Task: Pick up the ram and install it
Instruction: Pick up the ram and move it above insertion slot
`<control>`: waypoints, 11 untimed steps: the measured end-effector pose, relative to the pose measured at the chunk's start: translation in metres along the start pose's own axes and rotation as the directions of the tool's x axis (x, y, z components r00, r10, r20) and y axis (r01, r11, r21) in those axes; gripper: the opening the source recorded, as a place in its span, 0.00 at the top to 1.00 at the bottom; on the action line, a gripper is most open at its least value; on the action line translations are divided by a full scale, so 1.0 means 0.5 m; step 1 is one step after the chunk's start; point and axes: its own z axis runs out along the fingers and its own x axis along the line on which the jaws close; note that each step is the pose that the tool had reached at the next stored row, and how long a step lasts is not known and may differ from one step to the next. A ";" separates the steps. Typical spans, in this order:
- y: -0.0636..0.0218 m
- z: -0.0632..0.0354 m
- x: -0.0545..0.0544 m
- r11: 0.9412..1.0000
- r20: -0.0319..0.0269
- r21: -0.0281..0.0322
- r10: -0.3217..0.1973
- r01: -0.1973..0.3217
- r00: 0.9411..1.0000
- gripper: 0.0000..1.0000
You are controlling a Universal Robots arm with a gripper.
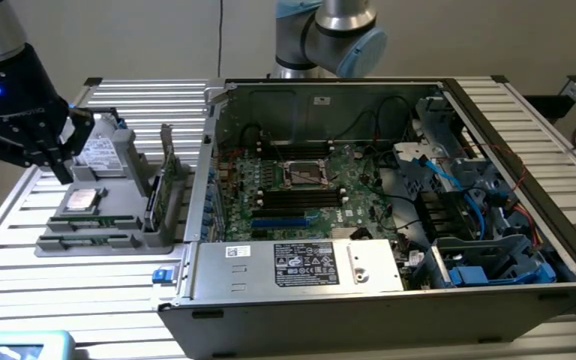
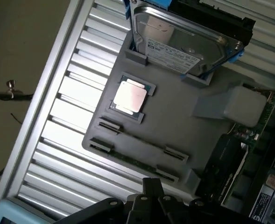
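Standing by the bench, I'd say the job has barely started. The gripper (image 1: pixel 58 169) hangs above the grey parts tray (image 1: pixel 68 244) at the exterior view's left, its jaws drawn together and nothing between them. The ram (image 1: pixel 93 223) lies on edge in a clip slot at the front of that tray, a thin green strip with what looks like a second stick in the slot beside it. In the wrist view the ram (image 2: pixel 142 141) runs between two pairs of small grey clips, with the gripper (image 2: pixel 151 200) just short of it and not touching. Just beyond it on the tray sit the square silver processor chip (image 1: pixel 83 199) and, further back, the hard drive (image 1: pixel 103 154) (neither is what's wanted here). A taller green expansion card (image 1: pixel 168 172) stands upright along the tray's edge nearest the computer case (image 1: pixel 368 300). The case lies open on the slatted table (image 1: pixel 28 292), well apart from the gripper, with the motherboard (image 1: pixel 343 176) exposed. Its long dark memory slots (image 1: pixel 298 196) sit just below the processor socket, though I can't tell whether any is filled. By my reckoning, both the picking up and the installing are left to do.
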 end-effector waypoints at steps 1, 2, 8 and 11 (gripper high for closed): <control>0.000 0.000 0.000 1.000 0.000 0.000 -0.019 0.019 1.000 0.89; 0.000 0.000 0.000 0.999 0.001 0.001 -0.037 0.037 0.999 0.89; 0.000 0.000 0.000 0.989 0.003 0.004 -0.146 0.146 0.989 0.89; 0.000 0.000 0.000 0.980 0.006 0.007 -0.199 0.199 0.980 0.89</control>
